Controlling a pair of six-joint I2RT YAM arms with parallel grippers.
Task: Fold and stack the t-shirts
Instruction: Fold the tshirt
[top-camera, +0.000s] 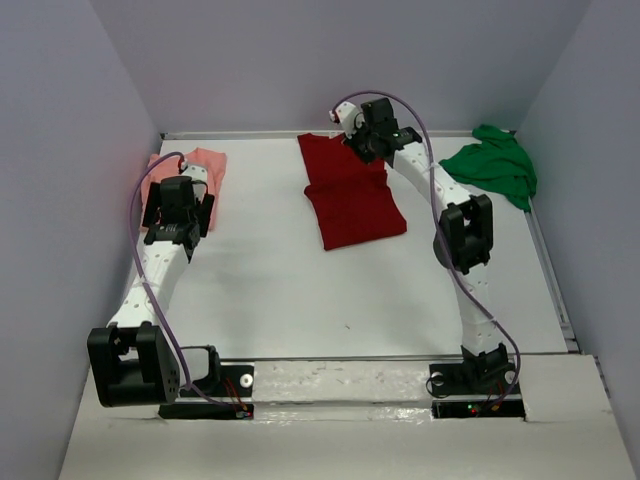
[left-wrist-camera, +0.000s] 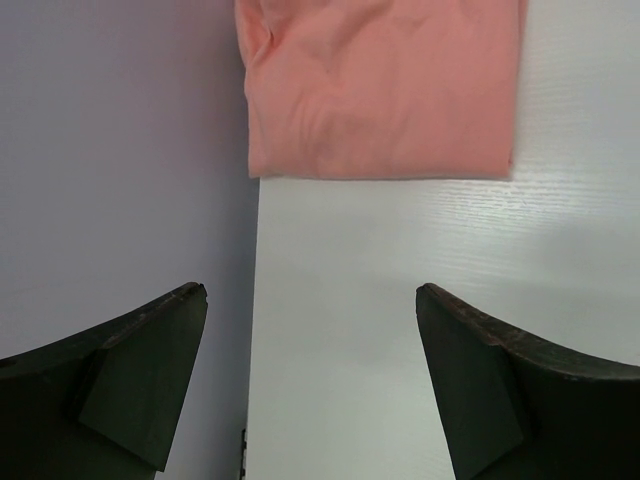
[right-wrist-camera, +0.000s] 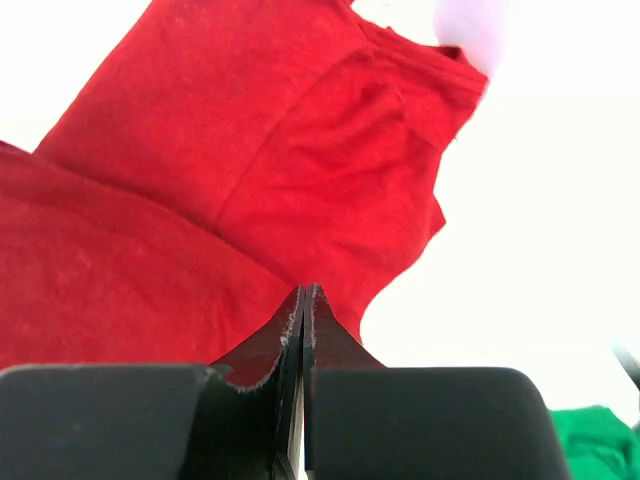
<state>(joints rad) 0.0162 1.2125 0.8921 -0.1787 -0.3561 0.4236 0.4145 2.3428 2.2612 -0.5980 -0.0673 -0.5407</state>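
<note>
1. Top external, far left: salmon-pink shirt (top-camera: 203, 160), folded into a flat, smooth rectangle with a straight near edge. Lying in the far-left corner of the table (top-camera: 300, 290), left edge along the side wall (left-wrist-camera: 120, 150).
2. Left wrist view: left gripper (left-wrist-camera: 310, 295) spread wide, nothing held. Stopped short of the salmon-pink shirt, with bare table between the fingertips and the cloth's near edge.
3. Centre: dark red shirt (top-camera: 350, 195), partly folded. Near part a tidy slab, far part looser, with a sleeve spread toward the back. Lying mid-table, toward the far edge.
4. Right gripper (right-wrist-camera: 303, 290) closed tight, fingers flush, no cloth seen between them. Poised over the far right edge of the dark red shirt, above the sleeve. Contact with the cloth: cannot tell.
5. Far right: bright green shirt (top-camera: 495, 165), a crumpled, unfolded heap in the far-right corner, well apart from both grippers.
6. Surface white, with a faint grain. Pale lilac-grey walls on three sides.
</note>
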